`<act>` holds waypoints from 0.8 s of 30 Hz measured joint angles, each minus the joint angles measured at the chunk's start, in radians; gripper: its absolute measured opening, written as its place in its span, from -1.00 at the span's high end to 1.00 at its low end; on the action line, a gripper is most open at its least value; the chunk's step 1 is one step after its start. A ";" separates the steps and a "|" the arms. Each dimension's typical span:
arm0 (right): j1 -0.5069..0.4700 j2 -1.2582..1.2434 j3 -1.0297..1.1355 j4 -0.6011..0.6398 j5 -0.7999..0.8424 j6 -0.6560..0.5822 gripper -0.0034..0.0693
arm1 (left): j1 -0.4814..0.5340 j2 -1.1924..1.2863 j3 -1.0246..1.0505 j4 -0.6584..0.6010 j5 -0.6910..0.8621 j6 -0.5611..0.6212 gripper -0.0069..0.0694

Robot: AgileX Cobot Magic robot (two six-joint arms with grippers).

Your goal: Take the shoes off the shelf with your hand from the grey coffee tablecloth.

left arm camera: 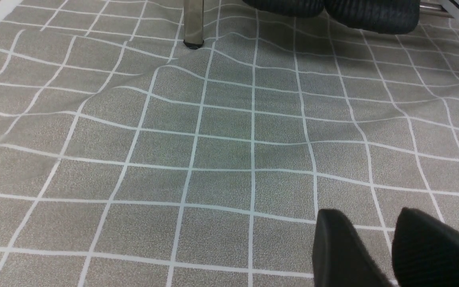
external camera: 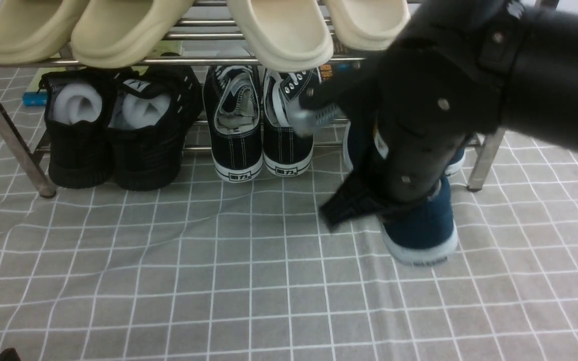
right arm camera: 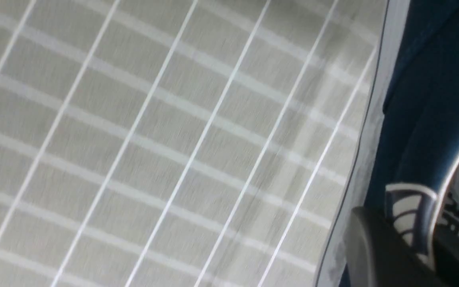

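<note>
My right gripper [external camera: 384, 200] is shut on one navy blue shoe [external camera: 422, 230] with a white sole. It holds the shoe by its rim in front of the shelf [external camera: 118, 61], heel low over the grey tablecloth [external camera: 219, 281]. In the right wrist view one finger [right arm camera: 373, 247] sits outside the shoe's blue wall [right arm camera: 420, 119], and my gripper [right arm camera: 408, 247] pinches the rim. The second navy shoe [external camera: 356, 143] stays on the lower tier, mostly hidden by my arm. My left gripper [left arm camera: 373, 223] hovers empty over the cloth [left arm camera: 197, 139], its tips slightly apart.
Black lace-up sneakers [external camera: 259, 125] and black knit shoes [external camera: 113, 130] stand on the lower tier. Beige foam slippers [external camera: 133, 30] lie on the upper tier. The shelf's slanted legs [external camera: 484, 155] stand on the cloth, and one leg shows in the left wrist view [left arm camera: 193, 24].
</note>
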 joint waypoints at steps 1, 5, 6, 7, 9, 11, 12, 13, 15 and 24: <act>0.008 -0.013 0.040 0.020 -0.015 0.016 0.80 | 0.000 0.000 0.000 0.000 0.000 0.000 0.19; 0.014 -0.030 0.159 0.061 -0.121 0.050 0.80 | 0.000 0.000 0.000 0.000 0.000 0.000 0.19; 0.014 -0.028 0.173 0.061 -0.144 0.053 0.80 | 0.000 0.000 0.000 0.000 0.000 0.000 0.19; 0.014 -0.028 0.182 0.061 -0.161 0.055 0.80 | 0.000 0.000 0.000 0.000 0.000 0.000 0.19; 0.012 -0.020 0.217 0.059 -0.252 0.063 0.80 | 0.000 -0.001 0.000 0.000 0.000 0.000 0.19; 0.012 -0.008 0.225 0.057 -0.301 0.071 0.80 | 0.000 -0.001 0.000 0.000 0.000 0.000 0.19; 0.012 -0.003 0.226 0.053 -0.320 0.075 0.80 | 0.000 -0.001 0.000 0.000 0.000 0.000 0.19; 0.012 0.010 0.228 0.051 -0.345 0.088 0.80 | 0.000 -0.001 0.000 0.000 0.000 0.000 0.19; 0.012 0.026 0.231 0.043 -0.369 0.119 0.80 | 0.000 -0.001 0.000 0.000 0.000 0.000 0.19; 0.012 0.094 0.231 0.025 -0.392 0.253 0.45 | 0.000 -0.001 0.000 0.000 0.000 0.000 0.19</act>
